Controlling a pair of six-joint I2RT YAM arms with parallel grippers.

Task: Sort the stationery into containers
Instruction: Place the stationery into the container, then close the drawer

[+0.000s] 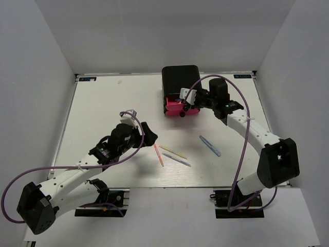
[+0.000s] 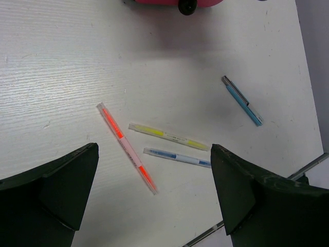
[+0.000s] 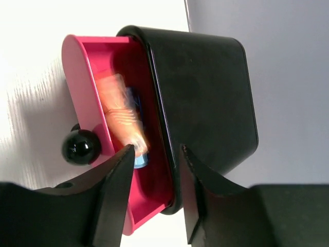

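The black box (image 1: 181,82) stands at the back, and its pink drawer (image 1: 175,108) is pulled open. My right gripper (image 1: 189,103) hovers over the drawer, open and empty (image 3: 157,149). In the right wrist view a blurred stubby orange marker (image 3: 121,110) lies in the drawer (image 3: 77,67) on a blue one (image 3: 139,160). My left gripper (image 1: 143,129) is open and empty (image 2: 154,150) above the table. Ahead of it lie the pink pen (image 2: 126,146), yellow pen (image 2: 168,136), grey-blue pen (image 2: 177,157) and light-blue pen (image 2: 241,100).
The four thin pens lie on the white table (image 1: 103,113) between the arms, in front of the drawer box. The drawer's black knob (image 3: 81,146) sticks out toward me. Grey walls close in the table on three sides.
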